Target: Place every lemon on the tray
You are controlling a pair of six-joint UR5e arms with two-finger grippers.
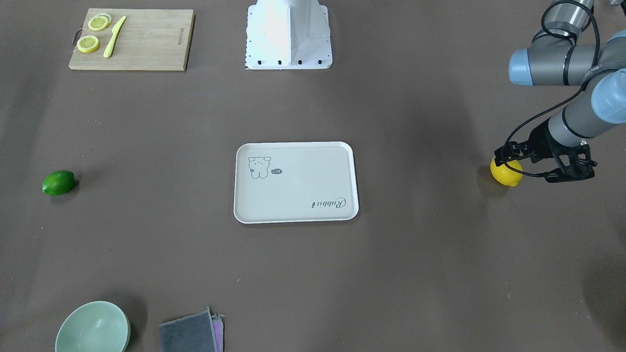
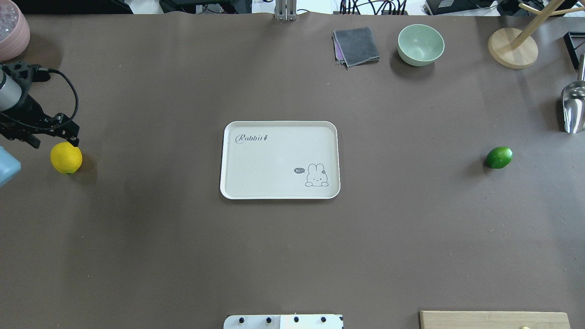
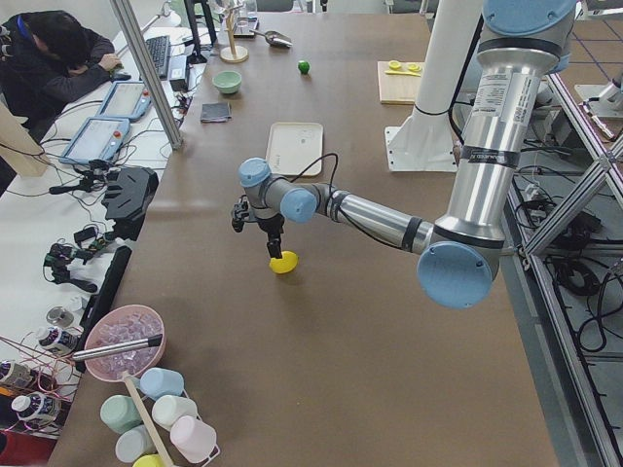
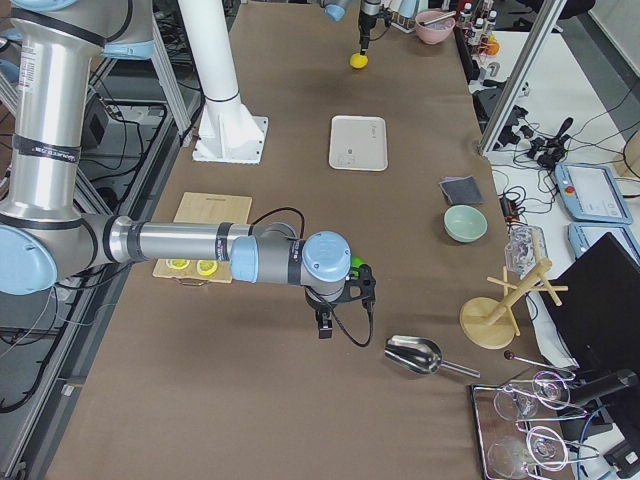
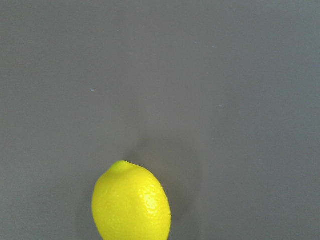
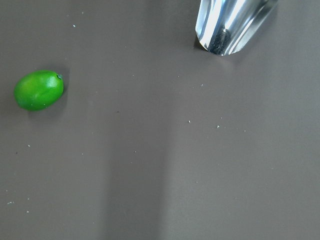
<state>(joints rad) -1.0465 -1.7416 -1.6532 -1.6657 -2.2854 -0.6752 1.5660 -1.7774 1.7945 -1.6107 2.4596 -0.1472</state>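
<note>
Left gripper (image 1: 506,157) hovers just over bright yellow oval lemon (image 1: 506,173), lined up for grasp; jaws fully open. Off-white rectangular tray (image 1: 303,190) waits mid-table.

A robotics lab: teach pendants (image 3: 125,98), aluminium framing (image 3: 146,73), an operator (image 3: 49,53) at a keyboard (image 3: 159,56).

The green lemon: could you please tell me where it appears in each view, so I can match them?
Front-facing: green lemon far left, mid-height.
Overhead: green lemon far right, mid-height.
Exterior left: green lemon top centre.
Exterior right: green lemon just below centre, partly hidden.
Left wrist: not in it.
Right wrist: green lemon upper left.
Shared landmark: the tray, in all four exterior views.
</note>
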